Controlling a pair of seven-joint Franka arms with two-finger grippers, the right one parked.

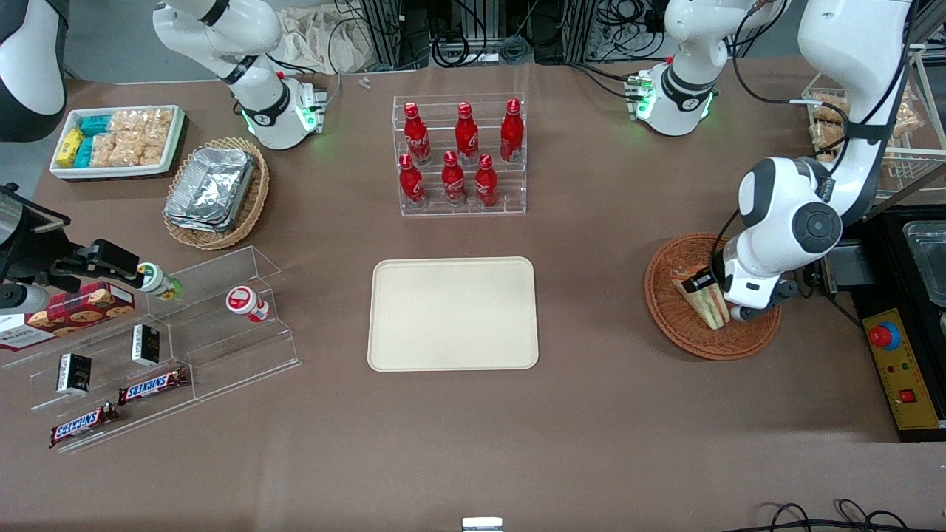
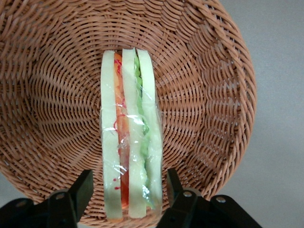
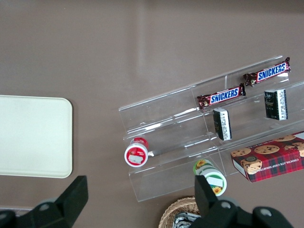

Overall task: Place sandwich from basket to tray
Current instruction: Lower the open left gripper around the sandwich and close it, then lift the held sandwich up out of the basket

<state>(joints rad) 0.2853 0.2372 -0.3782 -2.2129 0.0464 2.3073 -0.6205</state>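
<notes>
- Sandwich [image 2: 129, 137] wrapped in clear film stands on edge in the round reddish-brown basket [image 1: 676, 325], its white bread slices and orange-red and green filling facing the wrist camera.
- Pincer [image 2: 127, 190] of the left arm is low over the basket; its two black fingers [image 2: 81, 187] are spread, one on each side of the sandwich, just beside the outer bread slices, and whether they touch the film cannot be told.
- From the front, the arm's white wrist covers part of the basket and most of the sandwich [image 1: 708, 297] shows beside it.
- Basket sits on the brown desk [image 1: 591, 428] toward the working arm's end.
- Tray [image 1: 453, 313], cream-beige with rounded corners, lies flat mid-desk, well apart from the basket, with nothing on it.
- Red bottles [image 1: 458, 151] stand in a clear rack farther from the front camera than the tray.
</notes>
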